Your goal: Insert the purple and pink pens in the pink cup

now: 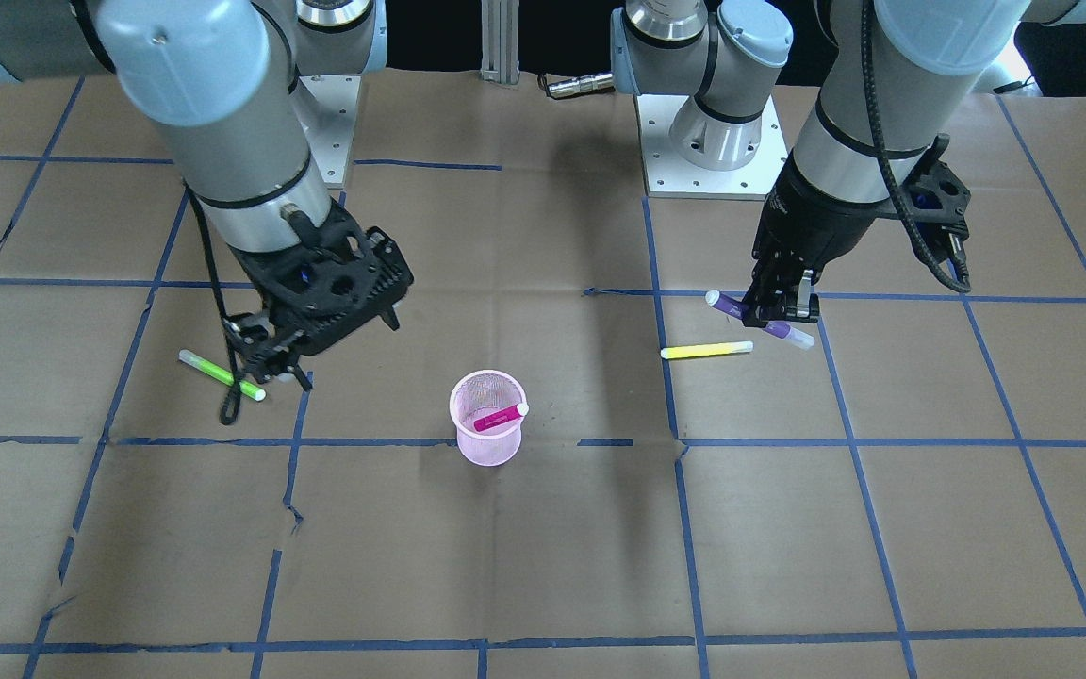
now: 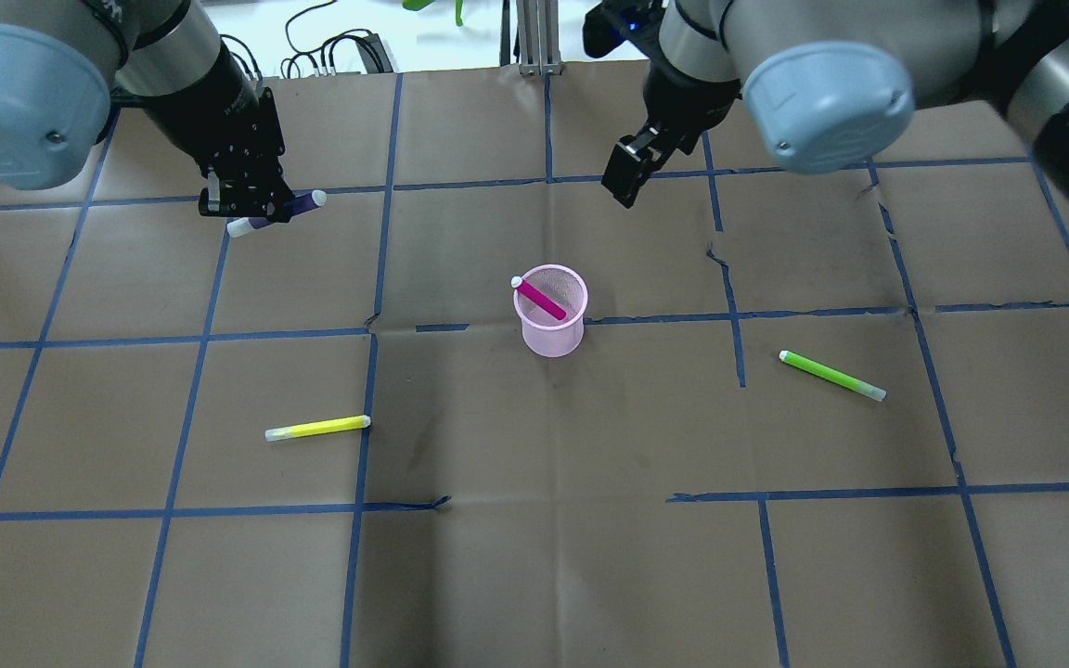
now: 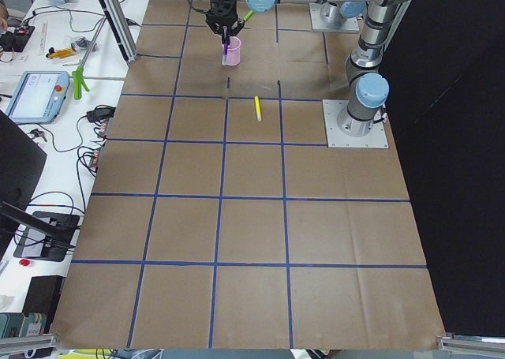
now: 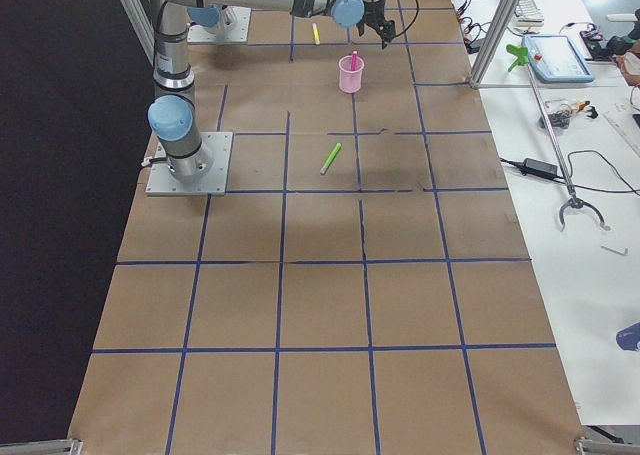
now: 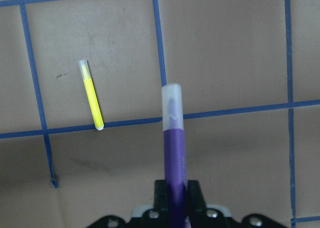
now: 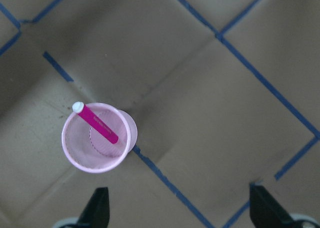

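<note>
The pink mesh cup [image 2: 550,339] stands upright near the table's middle, with the pink pen [image 2: 539,299] leaning inside it, white cap on the rim. Both also show in the front view, cup [image 1: 487,448] and pink pen [image 1: 498,418], and in the right wrist view, cup [image 6: 100,169] and pink pen [image 6: 97,125]. My left gripper [image 2: 261,209] is shut on the purple pen [image 2: 307,199] and holds it tilted above the table, far left of the cup; the left wrist view shows the purple pen [image 5: 173,143] sticking out of the jaws. My right gripper [image 2: 627,176] is open and empty, above and beyond the cup.
A yellow pen [image 2: 316,428] lies on the table to the front left of the cup, below the left gripper's area [image 5: 91,95]. A green pen [image 2: 831,375] lies to the right of the cup. Blue tape lines grid the brown paper.
</note>
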